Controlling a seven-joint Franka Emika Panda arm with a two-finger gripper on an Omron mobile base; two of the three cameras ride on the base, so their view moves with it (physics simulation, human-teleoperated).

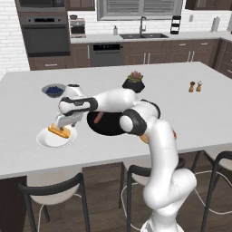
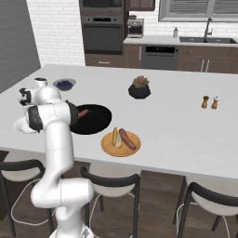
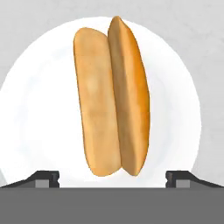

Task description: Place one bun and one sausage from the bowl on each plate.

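Gripper (image 3: 112, 177) wide, empty, hovering over white plate (image 1: 45, 140). Bun (image 3: 113, 98) lies on that plate, long axis 12-to-6 in hand view, between spread fingertips. Tan plate (image 2: 108, 147) already carries bun and sausage. Remaining sausage (image 2: 82, 113) in black bowl (image 2: 98, 122), which sits toward 3 o'clock of gripper in left base view; likely next target.

Two buns: one (image 3: 111, 98) lies on the white plate (image 3: 39, 131) between the wide-spread fingers (image 3: 43, 178), one (image 2: 114, 137) on the tan plate (image 2: 108, 148). Two sausages: one (image 2: 126, 138) on the tan plate, one (image 2: 83, 113) in the black bowl (image 2: 97, 122). Two plates, two bowls, two shakers (image 2: 209, 102).
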